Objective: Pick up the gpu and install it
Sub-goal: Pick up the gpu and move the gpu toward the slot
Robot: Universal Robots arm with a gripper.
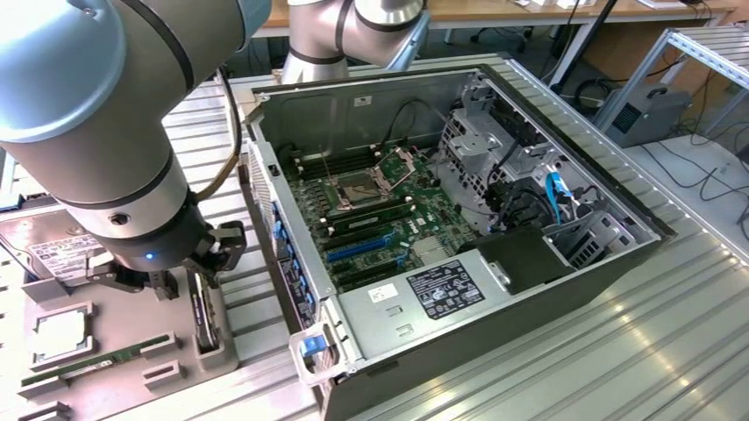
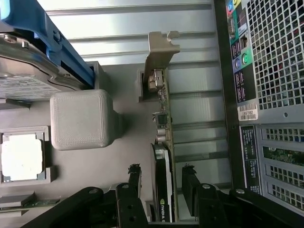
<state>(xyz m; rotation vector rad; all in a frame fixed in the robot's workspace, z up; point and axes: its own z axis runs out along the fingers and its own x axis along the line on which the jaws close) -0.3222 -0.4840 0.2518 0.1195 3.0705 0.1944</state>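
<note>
Tool is held wide astride the gpu, which is stood on edge at the tray's edge nearest the case.

gpu: glossy black cooler, matt metal bracket.

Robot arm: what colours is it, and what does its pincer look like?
The arm is a fat, round silver tube with pale blue caps and a black wrist showing a tiny blue light. A cable runs beside it. Its pincer is black, with two jointed fingers.
</note>
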